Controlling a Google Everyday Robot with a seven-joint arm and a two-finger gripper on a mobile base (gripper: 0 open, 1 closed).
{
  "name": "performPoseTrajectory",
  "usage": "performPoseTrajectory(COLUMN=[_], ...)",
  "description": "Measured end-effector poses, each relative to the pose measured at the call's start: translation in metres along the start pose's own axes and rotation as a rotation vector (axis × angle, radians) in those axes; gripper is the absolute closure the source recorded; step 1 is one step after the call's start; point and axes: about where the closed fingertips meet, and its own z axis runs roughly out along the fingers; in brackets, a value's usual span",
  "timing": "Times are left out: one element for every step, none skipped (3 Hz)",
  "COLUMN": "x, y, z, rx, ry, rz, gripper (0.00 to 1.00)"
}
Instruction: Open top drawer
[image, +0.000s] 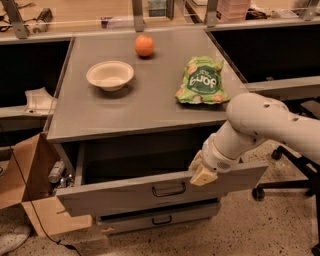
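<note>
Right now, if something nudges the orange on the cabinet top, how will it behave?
Likely rolls: the orange is round and sits loose on the flat cabinet top. Probably firm, unlike the crinkled snack bag. The hand is down at the front edge of the open top drawer, apart from the orange.

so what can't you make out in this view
Camera view:
- top drawer interior: dark under the cabinet top.
- gripper at the drawer's upper edge, right of the handle: contact hidden behind the arm.
- lower drawer: mostly covered by the open top drawer.
- arm's base: cut off by the right edge.
</note>
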Motion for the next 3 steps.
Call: performPoseTrajectory(x=[0.000, 0.004, -0.002], y=[0.000, 0.014, 0.032], z=[-0.001, -0.008, -0.014], rx=[0.000, 0.018, 0.044], ry=[0.000, -0.027, -0.058], rz=[0.000, 0.032, 0.042], gripper=[1.00, 1.00, 1.00])
